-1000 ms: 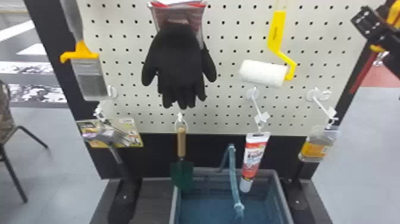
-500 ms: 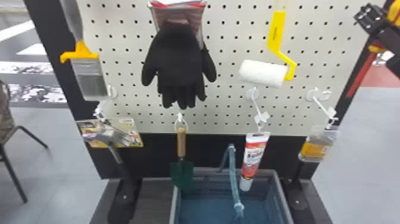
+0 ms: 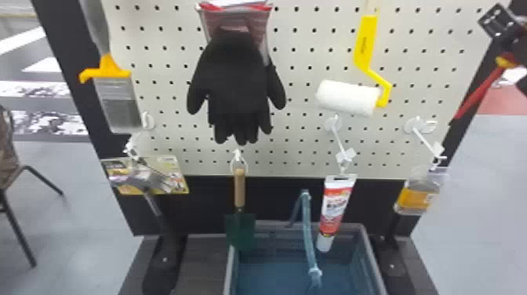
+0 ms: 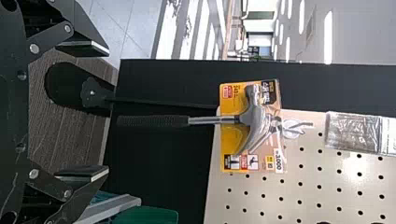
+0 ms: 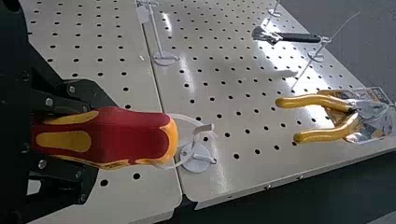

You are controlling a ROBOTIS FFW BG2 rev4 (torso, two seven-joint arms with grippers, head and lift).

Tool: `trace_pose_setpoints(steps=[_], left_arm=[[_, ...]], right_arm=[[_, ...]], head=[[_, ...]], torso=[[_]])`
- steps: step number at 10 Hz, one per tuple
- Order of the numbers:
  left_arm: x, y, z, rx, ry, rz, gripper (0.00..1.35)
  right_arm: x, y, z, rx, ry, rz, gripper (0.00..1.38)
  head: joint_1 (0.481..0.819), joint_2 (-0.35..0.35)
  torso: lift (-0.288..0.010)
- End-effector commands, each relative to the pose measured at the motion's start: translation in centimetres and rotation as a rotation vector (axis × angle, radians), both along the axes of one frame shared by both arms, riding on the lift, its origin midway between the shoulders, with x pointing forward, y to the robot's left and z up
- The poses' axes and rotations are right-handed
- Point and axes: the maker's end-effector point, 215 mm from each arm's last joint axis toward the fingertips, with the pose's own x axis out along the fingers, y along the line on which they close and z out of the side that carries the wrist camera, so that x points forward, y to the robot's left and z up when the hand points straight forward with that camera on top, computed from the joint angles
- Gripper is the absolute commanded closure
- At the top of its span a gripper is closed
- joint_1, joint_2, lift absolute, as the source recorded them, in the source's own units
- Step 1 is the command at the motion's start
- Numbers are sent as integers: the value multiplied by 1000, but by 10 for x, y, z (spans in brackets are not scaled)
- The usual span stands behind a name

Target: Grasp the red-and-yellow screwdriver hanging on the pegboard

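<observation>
My right gripper (image 3: 498, 24) is high at the right edge in the head view, beside the pegboard (image 3: 306, 51). From it the red shaft of the screwdriver (image 3: 482, 90) slants down and left, with a bit of yellow at its top. In the right wrist view the right gripper (image 5: 95, 136) has its fingers shut behind the red-and-yellow screwdriver handle (image 5: 135, 136). A white ring (image 5: 187, 116) circles the handle's end at the hook (image 5: 196, 158). The left gripper (image 4: 106, 111) stands open and idle, facing a carded hammer (image 4: 254, 121).
Gloves (image 3: 239, 78), a paint roller (image 3: 347, 98), a brush (image 3: 117, 102), a trowel (image 3: 240, 227), a tube (image 3: 335, 212) and a bottle (image 3: 417, 200) hang on the board. A bin (image 3: 368, 251) stands below. Pliers (image 5: 322, 100) hang beyond the right gripper.
The right gripper has shifted slightly right. The screwdriver has shifted a little right at its top, and its shaft leans more. The left arm's surroundings look the same.
</observation>
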Motion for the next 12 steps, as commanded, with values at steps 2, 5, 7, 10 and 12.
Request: trace_pose_setpoints(steps=[2,5,7,10,12], left_arm=[[0,0,0,0,2,0,383],[1,-1,0,-1,0,-1,383],[1,0,0,1,-1,-1,383],[1,0,0,0,-1,-1,383],[1,0,0,1,-1,-2,383]], right_arm=[[0,0,-1,4,2,1,1196],[0,0,1,11,-2,3,1196],[-1,0,2,14,-6,5,1196],[0,0,3,13,-7,2,1196],[0,-1,2,14,-5,0,1196]], head=[[549,0],[549,0],[549,0],[549,0],[549,0]], torso=[[-100],[-100],[-100],[-100],[-100]])
